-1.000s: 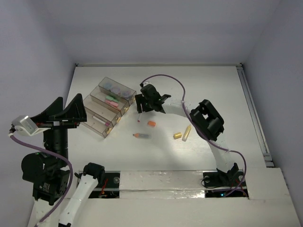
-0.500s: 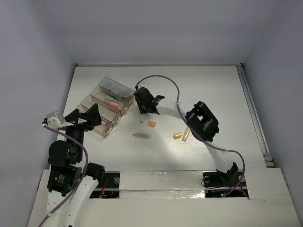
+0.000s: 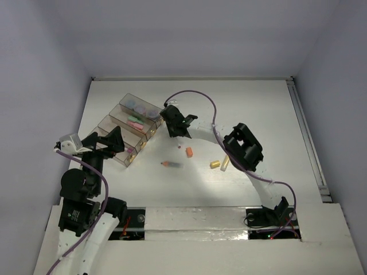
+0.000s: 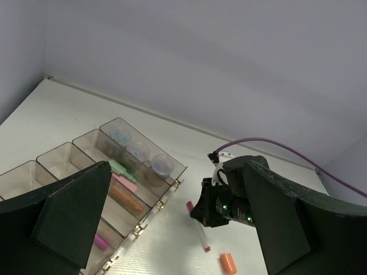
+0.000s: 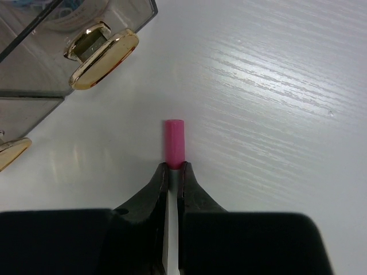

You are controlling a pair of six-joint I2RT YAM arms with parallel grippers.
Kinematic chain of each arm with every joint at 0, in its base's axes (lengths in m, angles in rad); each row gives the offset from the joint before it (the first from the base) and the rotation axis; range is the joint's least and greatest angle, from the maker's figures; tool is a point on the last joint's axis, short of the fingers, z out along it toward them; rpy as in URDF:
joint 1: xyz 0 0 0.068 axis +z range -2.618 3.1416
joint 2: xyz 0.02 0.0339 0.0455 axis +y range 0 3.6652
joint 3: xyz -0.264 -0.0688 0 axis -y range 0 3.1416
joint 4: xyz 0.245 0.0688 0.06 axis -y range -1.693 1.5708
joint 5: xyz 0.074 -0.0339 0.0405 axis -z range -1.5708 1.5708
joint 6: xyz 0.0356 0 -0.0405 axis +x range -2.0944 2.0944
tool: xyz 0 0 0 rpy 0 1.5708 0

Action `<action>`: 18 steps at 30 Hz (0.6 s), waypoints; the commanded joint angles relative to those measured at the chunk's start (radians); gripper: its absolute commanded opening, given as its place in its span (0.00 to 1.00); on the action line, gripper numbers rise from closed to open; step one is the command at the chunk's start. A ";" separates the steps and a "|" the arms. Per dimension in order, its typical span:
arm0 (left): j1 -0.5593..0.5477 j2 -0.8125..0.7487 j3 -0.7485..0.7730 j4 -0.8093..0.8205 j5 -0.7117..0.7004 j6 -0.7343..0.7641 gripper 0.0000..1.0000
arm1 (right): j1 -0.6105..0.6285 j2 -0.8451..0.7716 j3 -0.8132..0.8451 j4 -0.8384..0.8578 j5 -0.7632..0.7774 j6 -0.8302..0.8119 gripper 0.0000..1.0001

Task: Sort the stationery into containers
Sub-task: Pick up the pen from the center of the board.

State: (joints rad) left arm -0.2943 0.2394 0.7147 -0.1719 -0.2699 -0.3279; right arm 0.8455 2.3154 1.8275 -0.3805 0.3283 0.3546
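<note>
If a pen, within right gripper.

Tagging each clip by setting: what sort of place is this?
Probably a lab test cell: a white table boxed in by plain walls, left arm and right arm bolted at its near edge, clear containers staged on it.

A pen is held between the fingertips of the right claw, its cap end set out ahead of them. The row of containers is found just ahead and left of the claw; discs are kept in the nearest one. A short stick, a second pen and two further sticks are scattered on the table behind the claw.
</note>
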 commanded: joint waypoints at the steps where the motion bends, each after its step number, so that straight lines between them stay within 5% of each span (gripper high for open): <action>1: 0.003 0.017 0.000 0.045 0.014 0.016 0.99 | 0.010 -0.005 -0.028 0.083 0.020 0.057 0.00; 7: 0.003 0.026 -0.003 0.046 0.017 0.020 0.99 | 0.010 -0.272 -0.273 0.282 0.040 -0.014 0.00; 13: 0.003 0.035 -0.004 0.052 0.024 0.018 0.99 | 0.010 -0.434 -0.375 0.462 -0.242 -0.031 0.00; 18: 0.003 0.041 -0.001 0.051 0.014 0.015 0.99 | 0.010 -0.384 -0.303 0.638 -0.559 0.055 0.00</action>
State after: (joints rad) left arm -0.2943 0.2642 0.7128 -0.1680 -0.2588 -0.3222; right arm 0.8459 1.8923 1.4651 0.0681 0.0113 0.3569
